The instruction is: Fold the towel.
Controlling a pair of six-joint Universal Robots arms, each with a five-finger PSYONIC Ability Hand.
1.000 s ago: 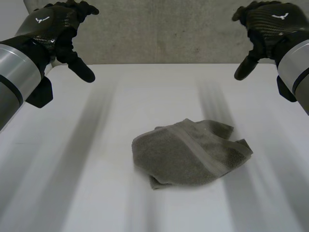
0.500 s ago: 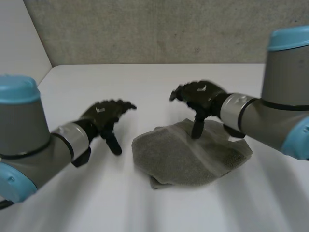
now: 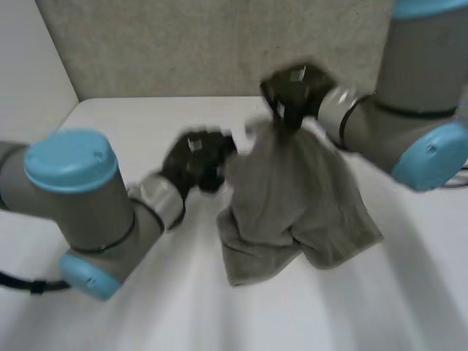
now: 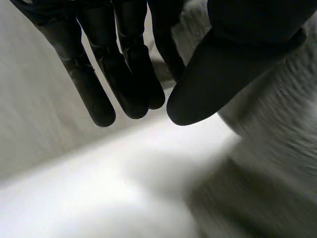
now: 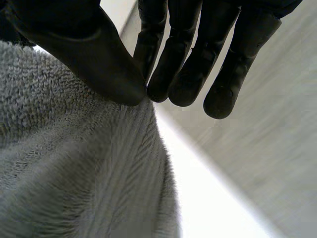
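Fingers [image 5: 174, 64] and thumb of raised right hand [image 3: 292, 88] tight on towel [image 3: 292, 191] edge.

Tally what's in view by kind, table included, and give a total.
Towel: 1
Robot hands: 2, the left hand and the right hand
Table: 1
Total: 4
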